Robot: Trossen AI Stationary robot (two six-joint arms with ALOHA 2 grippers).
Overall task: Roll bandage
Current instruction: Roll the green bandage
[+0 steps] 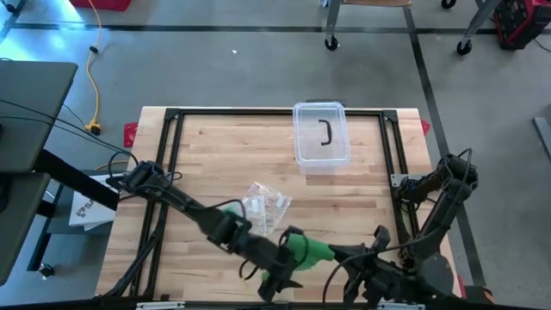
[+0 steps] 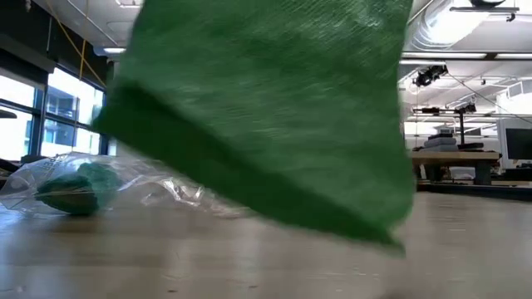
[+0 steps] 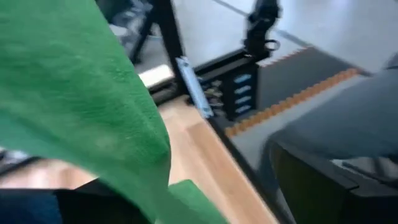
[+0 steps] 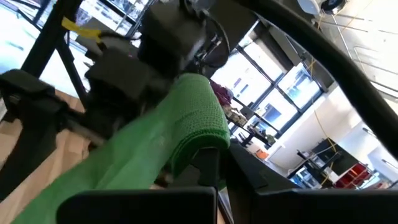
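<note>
Hanging between both tools, the green bandage spans them.

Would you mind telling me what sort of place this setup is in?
Likely a robotics lab or workshop: a black-framed wooden table on concrete floor, a workbench with equipment, and exposed ceiling ducts.

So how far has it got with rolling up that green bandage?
Already out of its wrapper, the green woven bandage sits between the left gripper and right gripper near the table's front edge. In hand: a loose strip still hangs unrolled. Left: winding that in. The clear plastic bag lies behind.
</note>
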